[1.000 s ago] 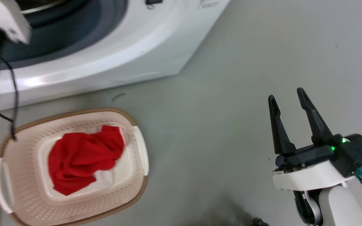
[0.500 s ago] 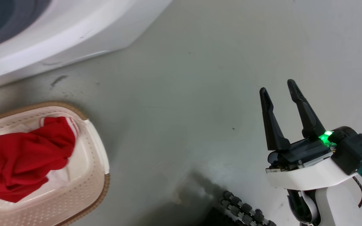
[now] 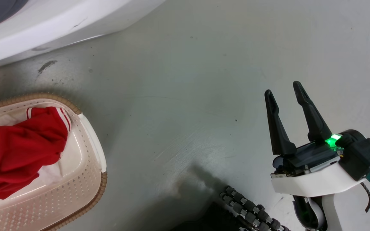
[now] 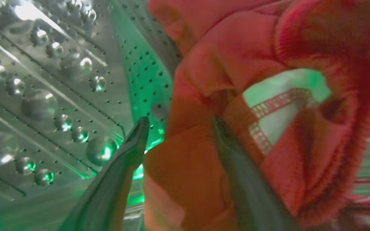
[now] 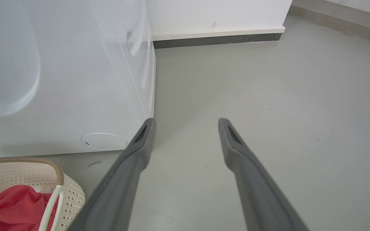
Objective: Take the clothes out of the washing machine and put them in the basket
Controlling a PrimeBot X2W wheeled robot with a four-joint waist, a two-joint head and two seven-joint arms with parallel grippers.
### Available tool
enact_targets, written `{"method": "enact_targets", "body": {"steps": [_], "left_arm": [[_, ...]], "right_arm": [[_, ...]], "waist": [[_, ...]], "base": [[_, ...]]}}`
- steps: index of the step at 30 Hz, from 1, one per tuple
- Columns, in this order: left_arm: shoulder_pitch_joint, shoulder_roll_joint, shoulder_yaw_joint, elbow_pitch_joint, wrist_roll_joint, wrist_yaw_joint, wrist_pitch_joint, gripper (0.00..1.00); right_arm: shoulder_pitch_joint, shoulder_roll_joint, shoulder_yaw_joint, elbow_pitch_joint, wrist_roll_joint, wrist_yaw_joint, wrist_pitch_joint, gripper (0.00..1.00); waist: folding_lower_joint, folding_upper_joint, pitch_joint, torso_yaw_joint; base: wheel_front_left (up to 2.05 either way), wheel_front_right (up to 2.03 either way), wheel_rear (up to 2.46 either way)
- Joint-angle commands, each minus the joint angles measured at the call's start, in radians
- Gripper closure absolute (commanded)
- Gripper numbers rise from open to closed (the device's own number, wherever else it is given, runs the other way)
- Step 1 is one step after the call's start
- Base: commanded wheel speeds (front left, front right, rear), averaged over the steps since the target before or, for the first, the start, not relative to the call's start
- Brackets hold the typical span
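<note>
My head camera looks steeply down at the floor (image 3: 185, 80), washer (image 3: 43, 25) and basket (image 3: 75, 192) at its left edge. The right wrist camera faces both from low down; the left sits inside the drum (image 4: 43, 96), very near cloth (image 4: 204, 64).

The washing machine (image 3: 43, 29) has a smooth, glossy white shell, and its drum (image 4: 43, 96) is shiny perforated steel with polished bumps. The garment in the basket (image 3: 14, 154) is soft, matt red cloth. The garment in the drum (image 4: 268, 48) is red cloth too, with ribbed knit trim. The basket (image 3: 85, 192) is matt perforated plastic with a woven-look rim. The floor (image 3: 188, 80) is smooth grey with a faint sheen.
</note>
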Motion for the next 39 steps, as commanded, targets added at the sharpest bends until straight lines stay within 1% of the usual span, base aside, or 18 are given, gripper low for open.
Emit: {"method": "enact_targets", "body": {"steps": [1,7,8,9,11,17,25,31,39], "left_arm": [[0.003,-0.002,-0.004,0.019,-0.001,-0.001,0.009,0.00],[-0.005,-0.009,-0.023,0.071,-0.009,-0.006,0.028,0.00],[-0.008,-0.011,-0.027,0.077,-0.010,-0.008,0.030,0.69],[-0.011,-0.014,-0.031,0.080,-0.013,-0.010,0.031,1.00],[-0.019,-0.016,-0.040,0.087,-0.017,-0.010,0.028,1.00],[-0.036,0.001,-0.056,0.093,-0.028,-0.014,-0.008,1.00],[-0.033,0.016,-0.075,0.061,-0.052,-0.018,-0.134,1.00],[0.027,-0.013,-0.107,0.042,-0.105,-0.019,-0.268,1.00],[0.171,-0.038,-0.172,0.017,-0.196,-0.019,-0.472,1.00]], "right_arm": [[0.010,0.002,0.000,-0.005,0.002,-0.001,-0.002,0.00],[0.004,0.002,0.002,-0.014,-0.004,-0.001,-0.002,0.00],[0.003,0.002,0.001,-0.016,-0.005,-0.001,-0.002,0.00],[0.002,0.002,-0.001,-0.017,-0.005,-0.001,-0.002,0.00],[-0.002,0.002,-0.001,-0.018,-0.004,-0.001,-0.003,0.00],[-0.023,0.002,0.008,-0.011,-0.006,-0.001,-0.002,0.00],[-0.059,0.002,0.015,-0.002,-0.026,-0.001,-0.002,0.00],[-0.072,0.001,-0.024,0.005,-0.076,-0.001,-0.003,0.00],[-0.050,0.001,-0.062,0.020,-0.142,-0.001,-0.002,0.00]], "waist": [[-0.0001,0.0000,0.004,0.002],[-0.0001,0.0000,0.015,0.009],[-0.0001,0.0000,0.016,0.010],[-0.0001,0.0000,0.018,0.011],[-0.0001,0.0000,0.021,0.013],[-0.0001,0.0000,0.017,0.013],[-0.0001,0.0000,-0.013,0.015],[-0.0001,0.0000,-0.077,0.076],[-0.0001,0.0000,-0.195,0.161]], "base": [[0.00,0.00,0.00],[0.00,0.00,0.00],[0.00,0.00,0.00],[0.00,0.00,0.00],[0.00,0.00,0.00],[0.00,0.00,0.00],[0.00,0.00,0.00],[0.00,0.00,0.00],[0.00,0.00,0.00]]}}
